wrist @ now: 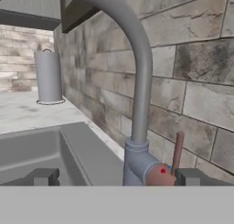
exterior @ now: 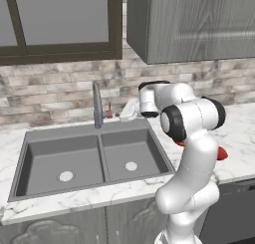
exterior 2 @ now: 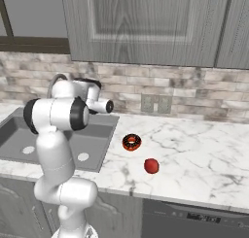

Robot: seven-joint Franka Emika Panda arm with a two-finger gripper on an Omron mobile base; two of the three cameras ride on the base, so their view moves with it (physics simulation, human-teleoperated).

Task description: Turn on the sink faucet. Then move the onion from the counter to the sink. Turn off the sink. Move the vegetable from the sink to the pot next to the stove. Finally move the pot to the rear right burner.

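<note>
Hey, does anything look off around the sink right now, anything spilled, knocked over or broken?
Nothing stands out. The sink looks dry and undamaged, the faucet stands upright, and the open gripper sits at its lever handle. The onion rests on the counter.

Open tool (wrist: 116,176) flanks the sink faucet (wrist: 139,99) base.

Kitchen: sink (exterior: 35,188) in marble counter (exterior 2: 204,149) at frame centre, brick backsplash (exterior 2: 194,91) behind, cabinets (exterior 2: 141,23) along the top.
</note>
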